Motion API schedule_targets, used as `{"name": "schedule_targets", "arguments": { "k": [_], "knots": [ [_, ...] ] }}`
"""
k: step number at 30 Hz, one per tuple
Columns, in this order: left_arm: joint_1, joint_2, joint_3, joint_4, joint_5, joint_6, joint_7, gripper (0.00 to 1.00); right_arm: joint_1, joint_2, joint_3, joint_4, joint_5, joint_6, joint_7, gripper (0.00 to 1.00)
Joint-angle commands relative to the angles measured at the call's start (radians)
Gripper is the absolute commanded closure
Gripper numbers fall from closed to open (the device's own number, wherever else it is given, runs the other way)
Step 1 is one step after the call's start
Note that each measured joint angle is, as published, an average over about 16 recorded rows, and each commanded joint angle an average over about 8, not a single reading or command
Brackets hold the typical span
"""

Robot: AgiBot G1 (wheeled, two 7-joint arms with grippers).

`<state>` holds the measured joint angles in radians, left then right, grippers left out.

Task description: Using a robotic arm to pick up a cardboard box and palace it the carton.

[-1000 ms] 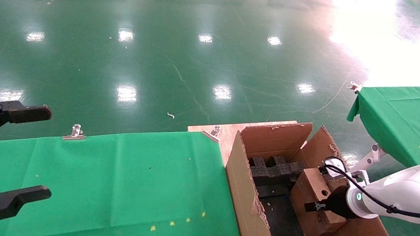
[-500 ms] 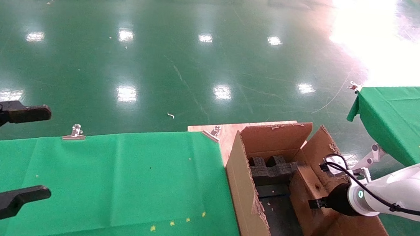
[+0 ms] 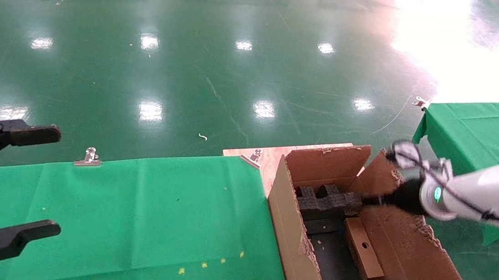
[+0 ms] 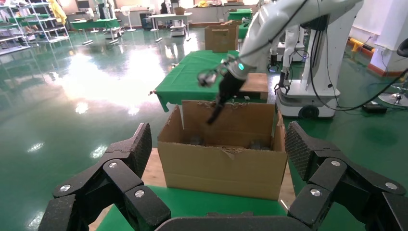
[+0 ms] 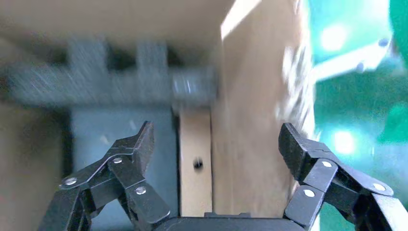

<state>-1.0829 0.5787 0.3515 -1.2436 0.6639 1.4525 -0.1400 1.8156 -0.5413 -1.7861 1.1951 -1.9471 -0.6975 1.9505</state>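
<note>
Where it stands on edge in the carton (image 3: 295, 236), cardboard box (image 3: 361, 253), hole up, right end effector (image 5: 214, 144) spread above.

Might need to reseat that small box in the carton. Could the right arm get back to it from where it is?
Probably yes. The right gripper hangs open above the carton, and the small box stands on edge against the right wall, narrow holed side up, with nothing else over it. The foam inserts flank it.

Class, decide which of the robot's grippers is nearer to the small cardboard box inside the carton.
Right. The right gripper hangs open just above the cardboard box in the carton; the left gripper is open far off, over the green table.
</note>
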Motion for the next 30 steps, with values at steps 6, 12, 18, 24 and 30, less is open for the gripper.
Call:
{"name": "schedule_targets", "arguments": {
  "k": [6,12,18,24,30],
  "knots": [
    [0.000,0.000,0.000,0.000,0.000,0.000,0.000,0.00,0.112,0.021,0.057,0.071,0.022,0.007,-0.035,0.00],
    [0.000,0.000,0.000,0.000,0.000,0.000,0.000,0.00,0.192,0.038,0.113,0.132,0.155,-0.002,-0.105,0.00],
    [0.000,0.000,0.000,0.000,0.000,0.000,0.000,0.00,0.240,0.049,0.173,0.156,0.372,-0.039,-0.228,0.00],
    [0.000,0.000,0.000,0.000,0.000,0.000,0.000,0.00,0.259,0.058,0.201,0.159,0.464,-0.068,-0.278,0.00],
    [0.000,0.000,0.000,0.000,0.000,0.000,0.000,0.00,0.227,0.053,0.231,0.155,0.474,-0.086,-0.306,0.00]
  ]
}}
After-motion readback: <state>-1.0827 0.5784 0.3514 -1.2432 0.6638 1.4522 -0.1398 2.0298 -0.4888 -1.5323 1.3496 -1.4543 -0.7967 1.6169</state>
